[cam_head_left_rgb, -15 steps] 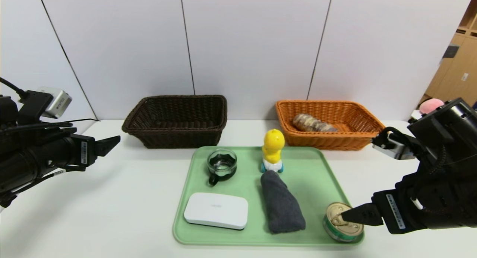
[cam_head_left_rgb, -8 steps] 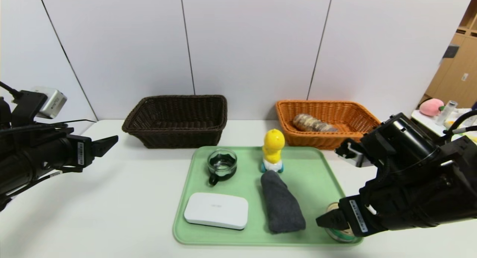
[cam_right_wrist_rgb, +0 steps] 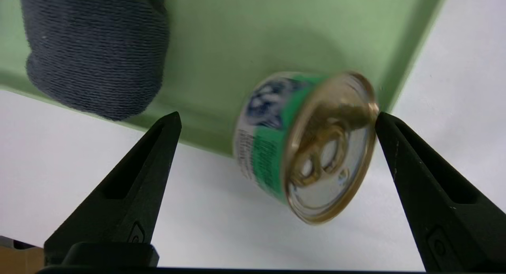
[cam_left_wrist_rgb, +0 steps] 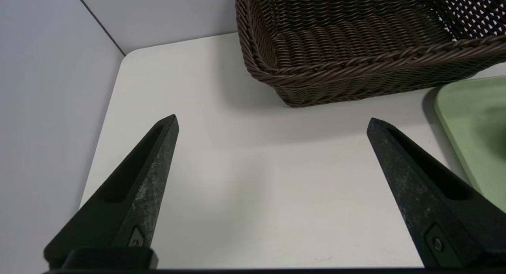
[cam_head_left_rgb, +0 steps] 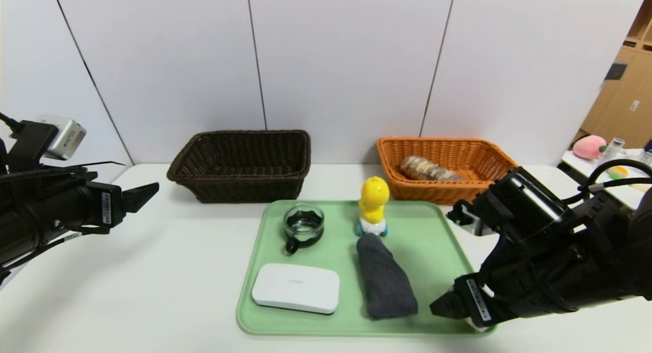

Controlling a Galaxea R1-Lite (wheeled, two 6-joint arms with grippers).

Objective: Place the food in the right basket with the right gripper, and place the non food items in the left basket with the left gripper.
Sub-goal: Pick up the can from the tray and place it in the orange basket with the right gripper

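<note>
- Green-labelled tin (cam_right_wrist_rgb: 304, 147) with a gold pull-tab lid sits at the near right corner of the pale green tray (cam_head_left_rgb: 326, 320). In the right wrist view it lies between the two black fingers of the right end effector (cam_right_wrist_rgb: 276, 119).
- The right end effector (cam_head_left_rgb: 451, 307) hangs low over that corner with its fingers spread wide and nothing gripped. One fingertip (cam_right_wrist_rgb: 381, 119) sits right at the lid's rim; whether it touches is unclear. The other finger stands well clear, towards the rolled grey cloth (cam_head_left_rgb: 384, 284).
- The tin is short and round, so it has no long axis to line up with. By my reading, the coming move depends on centring the tin in the gap, since it now sits much nearer one finger.
- The orange wicker basket (cam_head_left_rgb: 489, 162) stands far right on the desk (cam_head_left_rgb: 153, 292), beyond the tray. A swirled bread roll (cam_head_left_rgb: 425, 168) already lies inside it.
- The right arm is plainly the nearer one. The left end effector (cam_head_left_rgb: 140, 195) hovers far left, fingers wide apart and empty, near the dark brown basket (cam_head_left_rgb: 242, 187).
</note>
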